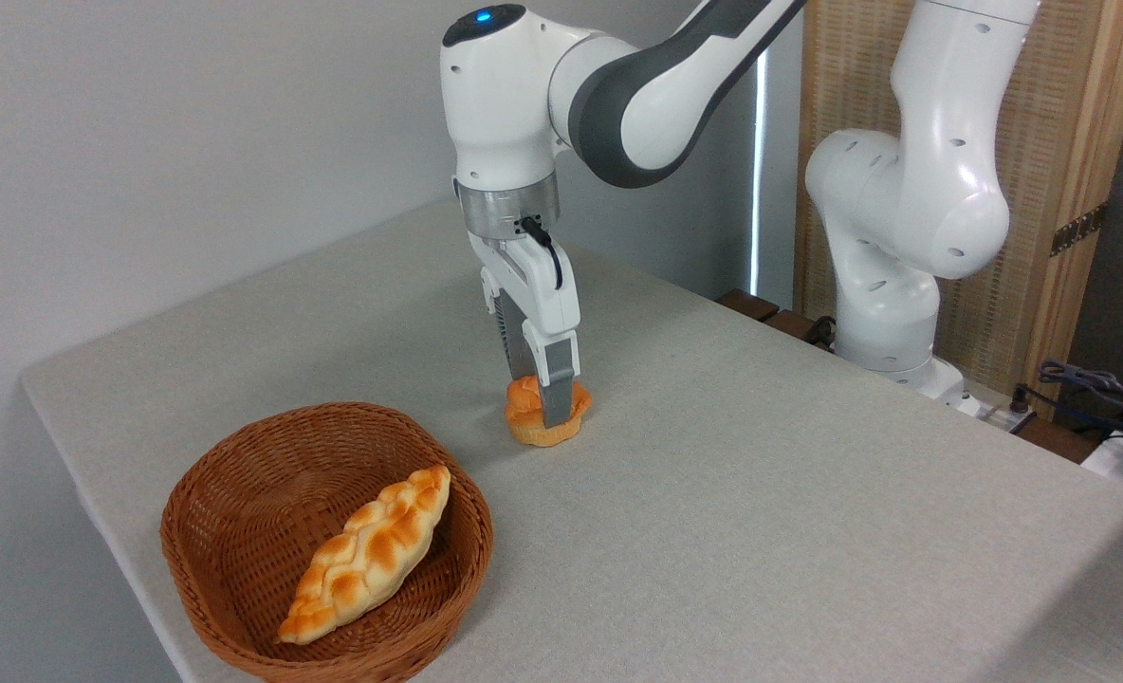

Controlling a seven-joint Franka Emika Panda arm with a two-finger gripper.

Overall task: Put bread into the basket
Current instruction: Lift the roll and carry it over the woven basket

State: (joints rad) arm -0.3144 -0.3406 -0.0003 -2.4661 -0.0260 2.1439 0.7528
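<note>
At the left you have the basket [239, 455], sitting near the front corner of the counter [761, 493], and a long braided loaf [369, 553] already lies slantwise across its floor. That leaves free room along the far and left wall, so judge your drop there rather than on the loaf. Moving right, the bread [547, 413] rests on the counter just beyond the basket's far rim, apart from it. Your tool [543, 413] stands straight down over it, one grey finger [557, 389] crossing the bun's near side, the other hidden behind. The fingers seem set astride the bun at its sides, but you cannot tell from here whether they press it. Further right stands the arm's white base [889, 323], well clear.
</note>
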